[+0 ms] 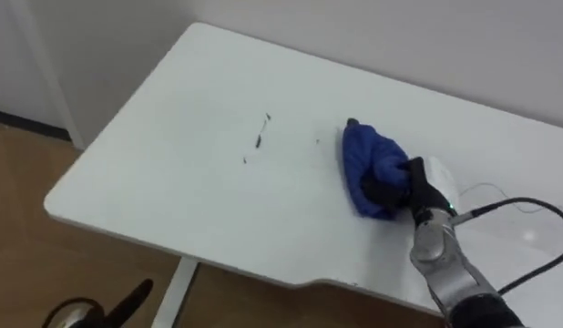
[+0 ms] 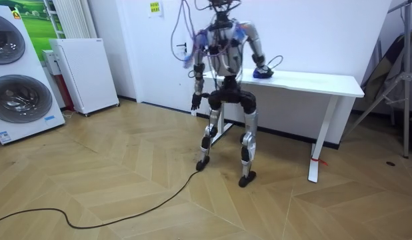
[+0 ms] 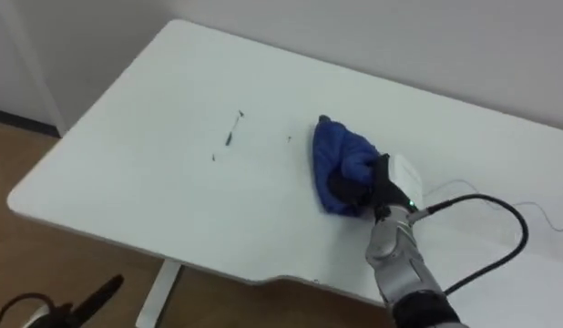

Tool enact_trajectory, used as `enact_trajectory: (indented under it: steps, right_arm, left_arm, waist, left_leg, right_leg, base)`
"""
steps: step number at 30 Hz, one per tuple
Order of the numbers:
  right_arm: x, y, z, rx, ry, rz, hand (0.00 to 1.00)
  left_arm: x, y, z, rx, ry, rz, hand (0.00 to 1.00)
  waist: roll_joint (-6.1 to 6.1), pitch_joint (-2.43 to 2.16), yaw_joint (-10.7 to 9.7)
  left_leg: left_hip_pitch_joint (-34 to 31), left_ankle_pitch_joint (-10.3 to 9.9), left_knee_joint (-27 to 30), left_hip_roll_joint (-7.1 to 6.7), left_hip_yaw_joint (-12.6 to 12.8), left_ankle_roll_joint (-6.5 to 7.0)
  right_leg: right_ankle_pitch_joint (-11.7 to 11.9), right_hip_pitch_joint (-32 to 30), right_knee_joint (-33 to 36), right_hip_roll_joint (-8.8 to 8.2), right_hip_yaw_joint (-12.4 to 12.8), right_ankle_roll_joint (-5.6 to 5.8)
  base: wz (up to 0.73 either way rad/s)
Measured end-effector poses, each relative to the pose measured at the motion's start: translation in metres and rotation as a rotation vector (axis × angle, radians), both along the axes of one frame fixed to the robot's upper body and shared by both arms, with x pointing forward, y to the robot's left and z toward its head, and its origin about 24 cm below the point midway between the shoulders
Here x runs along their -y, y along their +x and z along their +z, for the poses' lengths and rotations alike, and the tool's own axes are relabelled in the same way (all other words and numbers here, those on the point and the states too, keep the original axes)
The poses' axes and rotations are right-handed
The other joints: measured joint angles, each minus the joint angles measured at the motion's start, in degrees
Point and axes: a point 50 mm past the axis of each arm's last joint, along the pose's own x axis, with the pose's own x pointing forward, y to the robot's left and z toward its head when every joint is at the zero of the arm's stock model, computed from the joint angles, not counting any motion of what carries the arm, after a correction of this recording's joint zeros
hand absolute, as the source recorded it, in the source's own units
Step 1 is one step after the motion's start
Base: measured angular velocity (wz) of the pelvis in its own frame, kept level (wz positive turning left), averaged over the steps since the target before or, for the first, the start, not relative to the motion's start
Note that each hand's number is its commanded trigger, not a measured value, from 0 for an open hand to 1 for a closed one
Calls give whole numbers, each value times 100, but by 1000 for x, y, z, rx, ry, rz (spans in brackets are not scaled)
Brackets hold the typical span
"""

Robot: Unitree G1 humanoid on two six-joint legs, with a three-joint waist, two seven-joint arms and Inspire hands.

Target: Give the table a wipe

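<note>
A white table (image 1: 172,191) stands against the wall, and I stand at its front edge. A crumpled blue cloth (image 1: 368,157) lies on its left half. My right hand (image 1: 416,188) rests on the cloth's near right side, dark fingers curled into the fabric. A short dark streak (image 1: 261,138) with a few specks marks the tabletop to the left of the cloth, about a hand's width away. In the room view my left hand (image 2: 195,103) hangs beside my hip, away from the table (image 2: 326,83).
The table's near edge (image 1: 291,276) has a shallow notch in front of me. A wall runs right behind the table. Washing machines (image 2: 16,93) and a white cabinet (image 2: 83,73) stand on the room view's left, a folded frame (image 2: 386,73) on its right.
</note>
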Motion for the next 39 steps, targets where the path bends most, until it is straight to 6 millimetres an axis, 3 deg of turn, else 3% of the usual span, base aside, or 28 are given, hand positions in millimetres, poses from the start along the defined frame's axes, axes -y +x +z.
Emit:
enact_trajectory:
  steps: [1, 4, 7, 8, 10, 13, 15, 18, 21, 23, 24, 26, 29, 32, 34, 36, 39]
  right_arm:
    - [11, -7, -1, -1, -19, -31, 100]
    - [18, -9, 3, 5, -48, -27, 100]
    - [6, 7, 11, -10, -82, 44, 100]
    - [-5, 19, 18, -14, -108, 100, 100]
    - [-17, 34, 30, -2, -168, 177, 100]
    - [-30, 48, 44, 18, -191, 235, 100]
    - [-28, 48, 43, 19, -200, 232, 100]
    - [-14, 35, 31, 22, -168, 179, 100]
    - [14, 5, 12, 26, -89, 14, 100]
    - [47, -28, 0, 8, -77, -138, 100]
    - [56, -34, -1, -3, -80, -167, 100]
    - [90, -61, -4, -60, -122, -257, 100]
    - [114, -83, -9, -110, -137, -365, 100]
    - [116, -83, -9, -130, -141, -387, 100]
    - [110, -70, -7, -134, -150, -366, 100]
    - [99, -54, -4, -141, -165, -331, 100]
    - [60, -18, 5, -149, -226, -160, 100]
  left_arm:
    - [3, -7, -3, -19, -6, -2, 0]
    - [5, -20, -8, -57, -8, 14, 0]
    - [12, -35, -15, -87, -42, 60, 0]
    - [15, -40, -18, -104, -53, 67, 0]
    - [20, -40, -19, -105, -67, 75, 0]
    - [20, -38, -19, -97, -71, 81, 0]
    - [19, -37, -18, -86, -77, 102, 0]
    - [15, -30, -14, -58, -65, 97, 0]
    - [10, -34, -13, -62, -35, 70, 0]
    - [-9, -48, -8, -82, 31, 94, 0]
    - [-15, -54, -7, -89, 48, 114, 0]
    - [-31, -68, -2, -109, 88, 181, 0]
    - [-42, -81, 2, -118, 111, 235, 0]
    - [-35, -84, -2, -131, 101, 210, 0]
    - [-28, -82, -4, -128, 85, 185, 0]
    - [-21, -76, -7, -124, 70, 162, 0]
    - [-5, -67, -13, -119, 35, 132, 0]
  waist:
    - [52, -34, 3]
    - [190, -14, 268]
    - [350, 12, 671]
    - [376, 50, 811]
    - [364, 56, 938]
    - [319, 75, 944]
    - [271, 94, 813]
    - [163, 110, 368]
    - [90, 73, 116]
    - [-38, -22, 90]
    - [-69, -38, 92]
    - [-103, -42, 137]
    - [-93, -44, 146]
    - [-19, -62, 149]
    - [13, -54, 244]
    - [27, -49, 409]
    - [66, -31, 566]
  left_leg:
    - [52, 87, -33, -2, 310, 20]
    - [222, 109, 102, -46, 752, 75]
    - [483, 31, 52, -129, 864, 209]
    - [574, -13, -15, -259, 855, 285]
    - [608, -30, -276, -431, 867, 319]
    - [613, -20, -581, -526, 843, 329]
    - [554, -6, -591, -567, 807, 352]
    - [327, 7, -418, -726, 682, 455]
    - [306, -52, -259, -916, 598, 612]
    - [290, -98, -234, -1015, 593, 721]
    - [296, -115, -221, -1026, 593, 743]
    - [321, -241, -103, -1050, 607, 820]
    - [427, -326, -101, -1054, 663, 899]
    - [502, -363, -106, -1056, 672, 954]
    - [555, -382, -128, -1057, 680, 971]
    - [609, -406, -145, -1055, 655, 962]
    - [635, -427, -214, -1047, 440, 922]
  right_leg:
    - [-129, 58, 24, 31, -11, -60]
    - [-280, 31, 213, 84, 38, -225]
    - [-306, -120, 366, 180, 458, -343]
    - [-308, -311, 508, 183, 714, -388]
    - [-262, -590, 615, 204, 930, -444]
    - [-186, -849, 618, 268, 1118, -464]
    - [-174, -866, 600, 235, 1110, -447]
    - [-212, -737, 558, 130, 1048, -375]
    - [-233, -365, 301, 43, 1092, -227]
    - [-176, -169, 31, 13, 1130, -124]
    - [-141, -124, -38, 14, 1129, -106]
    - [-6, 25, -235, 17, 1100, -48]
    - [145, 143, -314, 49, 977, -32]
    - [268, 148, -318, 65, 960, -41]
    - [296, 152, -321, 76, 960, -44]
    - [306, 126, -320, 115, 979, -60]
    - [411, -34, -301, 241, 989, -204]
  base:
    - [58]
    - [1]
    - [-69]
    - [-95]
    - [-75]
    - [-30]
    - [11]
    - [80]
    - [79]
    - [44]
    - [7]
    - [-2]
    - [-13]
    - [-20]
    - [-41]
    - [-64]
    - [-65]
